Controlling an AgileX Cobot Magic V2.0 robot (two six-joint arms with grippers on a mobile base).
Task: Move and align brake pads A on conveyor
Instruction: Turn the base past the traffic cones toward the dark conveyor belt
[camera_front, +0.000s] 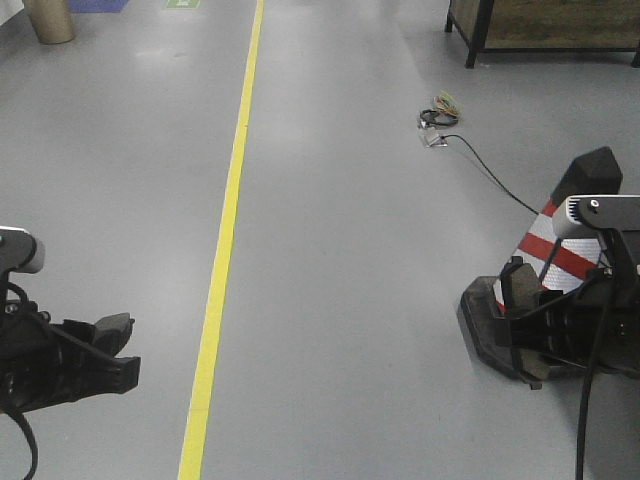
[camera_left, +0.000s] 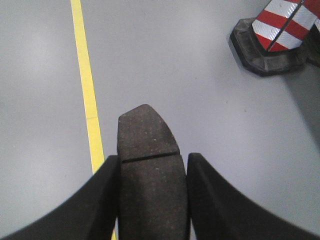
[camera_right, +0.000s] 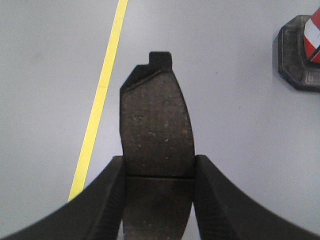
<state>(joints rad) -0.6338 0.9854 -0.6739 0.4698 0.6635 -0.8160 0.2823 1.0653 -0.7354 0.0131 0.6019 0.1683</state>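
Clearest wristward: brake pads (camera_left: 150, 175) (camera_right: 157, 150) in tools (camera_left: 150, 200) (camera_right: 159, 200)

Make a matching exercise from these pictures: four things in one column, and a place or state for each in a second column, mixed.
Things:
1. brake pad in the left gripper
2. brake pad in the right gripper
3. yellow line
4. traffic cone

Places or states:
a. painted along the grey floor
b. held between the fingers, rounded end outward
c. stands on a black base beside the right arm
d. held between the fingers, notched tab at its outer end

Pairs: 1-b, 2-d, 3-a, 4-c
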